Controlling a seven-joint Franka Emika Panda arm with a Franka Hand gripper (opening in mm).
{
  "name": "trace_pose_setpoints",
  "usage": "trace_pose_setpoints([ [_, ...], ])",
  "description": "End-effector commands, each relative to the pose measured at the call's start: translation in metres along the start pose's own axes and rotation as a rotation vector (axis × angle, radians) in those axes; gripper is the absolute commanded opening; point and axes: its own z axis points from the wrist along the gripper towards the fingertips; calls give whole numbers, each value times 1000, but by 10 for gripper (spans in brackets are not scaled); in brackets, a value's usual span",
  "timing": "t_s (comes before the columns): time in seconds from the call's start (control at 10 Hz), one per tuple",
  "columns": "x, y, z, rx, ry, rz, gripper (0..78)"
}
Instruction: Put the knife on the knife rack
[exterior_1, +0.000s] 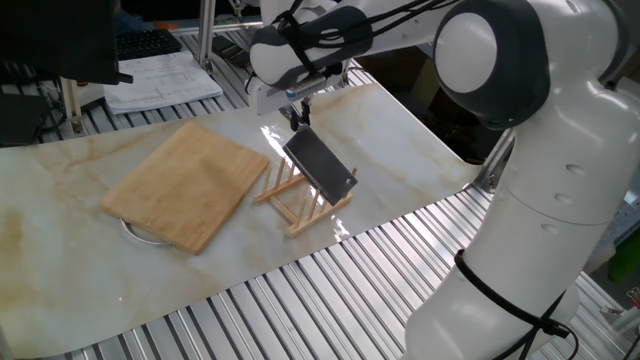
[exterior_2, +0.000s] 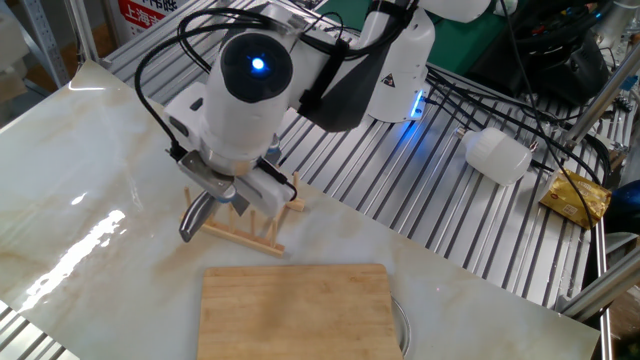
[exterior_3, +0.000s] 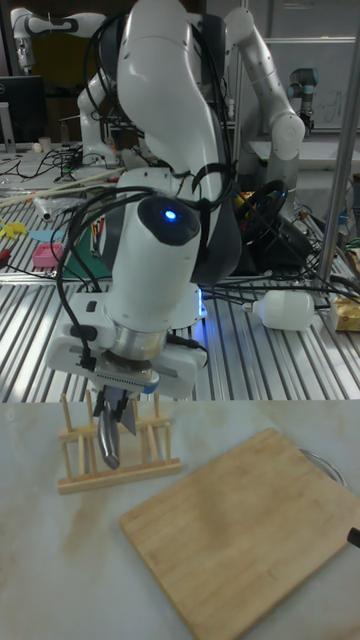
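Note:
The knife (exterior_1: 320, 164), a broad grey cleaver blade, tilts down over the light-wood knife rack (exterior_1: 303, 203) at the middle of the marble table. Its handle end points down, and my gripper (exterior_1: 297, 114) is shut on it just above the rack. In the other fixed view the handle sticks out at the left end of the rack (exterior_2: 252, 230), with the fingers hidden under the wrist. In the tall view the gripper (exterior_3: 114, 408) holds the handle above the rack's pegs (exterior_3: 72, 430).
A bamboo cutting board (exterior_1: 188, 184) lies left of the rack, partly over a metal ring (exterior_1: 134, 232). Papers (exterior_1: 160, 80) sit beyond the table's far edge. A white light bulb and a yellow packet (exterior_2: 578, 197) lie on the slatted surface.

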Motion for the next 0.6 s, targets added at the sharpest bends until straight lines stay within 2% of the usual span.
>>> trace_pose_setpoints([
  [0.1, 2, 3, 4, 11, -16, 23, 12],
  [0.6, 6, 13, 21, 26, -33, 59, 12],
])
